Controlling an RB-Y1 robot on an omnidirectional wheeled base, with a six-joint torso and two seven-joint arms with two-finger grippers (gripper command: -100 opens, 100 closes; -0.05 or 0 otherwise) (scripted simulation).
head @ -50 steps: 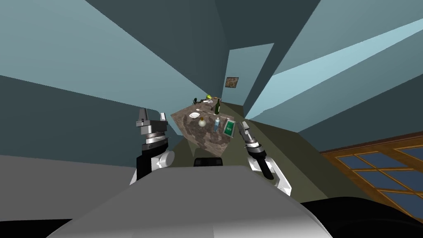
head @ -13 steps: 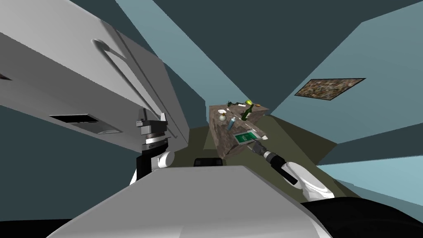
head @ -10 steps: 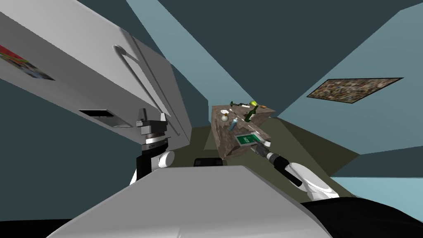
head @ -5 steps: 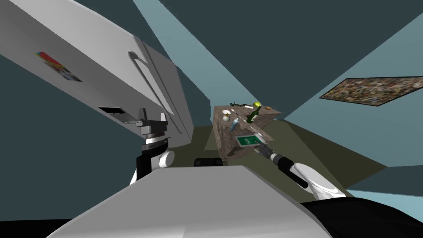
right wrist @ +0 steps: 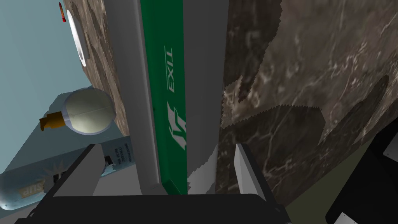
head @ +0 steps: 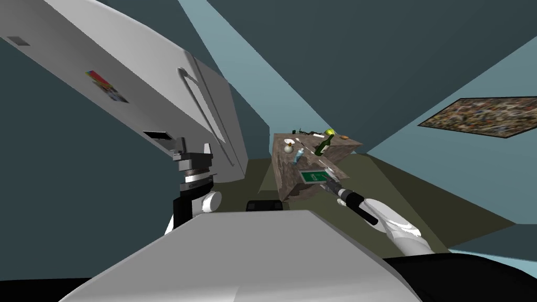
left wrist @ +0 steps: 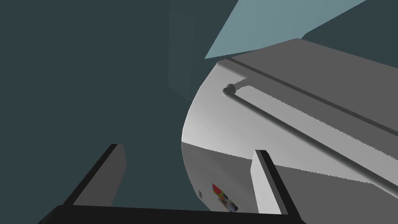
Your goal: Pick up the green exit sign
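The right claw (right wrist: 167, 151) is out at the near right edge of the tabletop (head: 286, 175). The sign (right wrist: 171, 97) is there too. It is green with a white frame and says EXIT. It sits between the two fingers (right wrist: 91, 167) of this claw, with its near end close to the dark box. The fingers are wide open, one on each side. They do not press the sign, so the claw has hold of nothing yet.

In the head view the sign (head: 313, 175) looks to be lying on the tabletop, right at the tip of the right claw (head: 329, 183). I cannot tell if it lies quite flat.

The left claw (left wrist: 190, 179) is held up by the big grey fridge (head: 157, 99), well apart from the tabletop. Its fingers are open too, and it holds nothing.

Left of the sign and a bit farther off are a round white flask (right wrist: 88, 111) with a brown stopper and a blue bottle (right wrist: 23, 190). Farther still are a white plate (right wrist: 79, 39) and a green bottle (head: 324, 146).

I think the reach is done, since the claw is in place around the sign. What is left is to close the fingers on the sign and lift it off the tabletop. The blue bottle is near one finger, so it could get bumped.
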